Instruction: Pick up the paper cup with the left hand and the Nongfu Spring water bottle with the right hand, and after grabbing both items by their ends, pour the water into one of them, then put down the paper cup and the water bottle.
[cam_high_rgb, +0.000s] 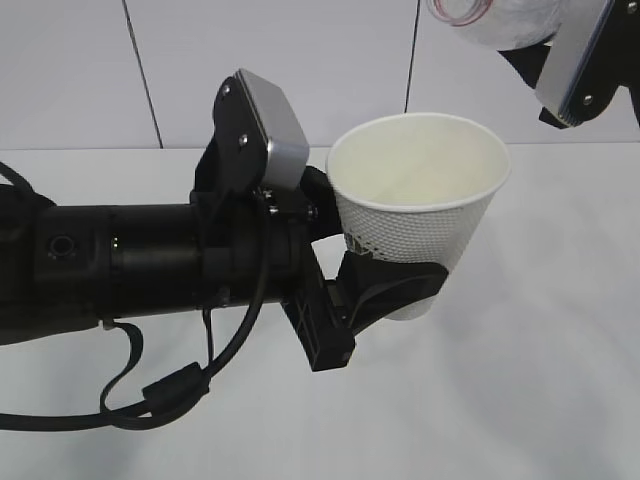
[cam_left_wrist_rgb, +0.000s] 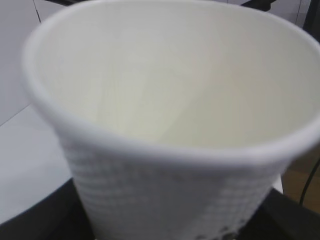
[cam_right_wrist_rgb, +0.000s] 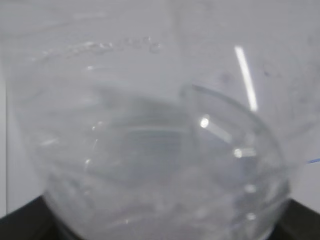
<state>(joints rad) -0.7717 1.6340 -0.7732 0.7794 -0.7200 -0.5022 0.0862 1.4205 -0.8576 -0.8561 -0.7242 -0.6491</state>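
While claw-held, paper cup (cam_high_rgb: 420, 200) below bottle (cam_high_rgb: 490, 20).

Layout of cup, bottle and counter relative to the left tool.
The paper cup (cam_high_rgb: 420, 200) sits upright between the jaws of the left tool (cam_high_rgb: 385, 285), above the counter (cam_high_rgb: 540, 380); the Nongfu Spring water bottle (cam_high_rgb: 490, 22) lies above and to the right of that tool, apart from the cup.

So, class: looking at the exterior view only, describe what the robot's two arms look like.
The left arm is a thick black cylinder carrying a grey-silver boxy block, with black cables looping beneath and a black gripper. Of the right arm only a grey block on black parts shows at the top corner.
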